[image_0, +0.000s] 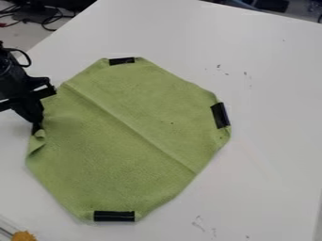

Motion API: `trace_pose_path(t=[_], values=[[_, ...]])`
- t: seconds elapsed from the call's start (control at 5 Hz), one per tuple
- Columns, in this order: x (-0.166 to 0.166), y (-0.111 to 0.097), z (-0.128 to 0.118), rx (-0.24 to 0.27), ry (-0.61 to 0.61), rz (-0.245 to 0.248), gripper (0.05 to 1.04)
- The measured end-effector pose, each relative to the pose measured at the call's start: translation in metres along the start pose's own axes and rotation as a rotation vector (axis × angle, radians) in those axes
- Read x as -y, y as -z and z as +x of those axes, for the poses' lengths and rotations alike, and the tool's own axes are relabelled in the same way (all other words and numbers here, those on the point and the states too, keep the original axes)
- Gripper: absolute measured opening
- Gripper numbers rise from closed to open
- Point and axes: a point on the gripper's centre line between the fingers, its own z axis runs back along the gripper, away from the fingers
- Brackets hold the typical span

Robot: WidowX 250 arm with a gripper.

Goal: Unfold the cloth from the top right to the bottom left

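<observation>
no readable text, labels, numbers or signs.

A black robot arm [11, 75] juts over a smooth white table [270, 61] in what appears to be a robotics lab, where loose dark cables [25, 20] lie tangled beyond the table's upper left edge, beside black equipment [60, 3].

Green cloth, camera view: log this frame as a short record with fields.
cloth: green, spread mostly flat on the white table
crease: diagonal, upper left to lower right
black strips: three, at the cloth's top, right and bottom
hand: at the cloth's left edge
left edge: small curled pucker by the hand
</observation>
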Motion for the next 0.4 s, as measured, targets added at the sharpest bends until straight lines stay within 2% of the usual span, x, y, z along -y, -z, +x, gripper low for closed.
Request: trace_pose_path(t=[0.2, 0.4], values=[[-0.0059, -0.0005, -0.0008, -0.010, 0.036, 0.040, 0.089], [-0.0140, -0.0033, -0.0027, -0.044, 0.058, 0.093, 0.256]])
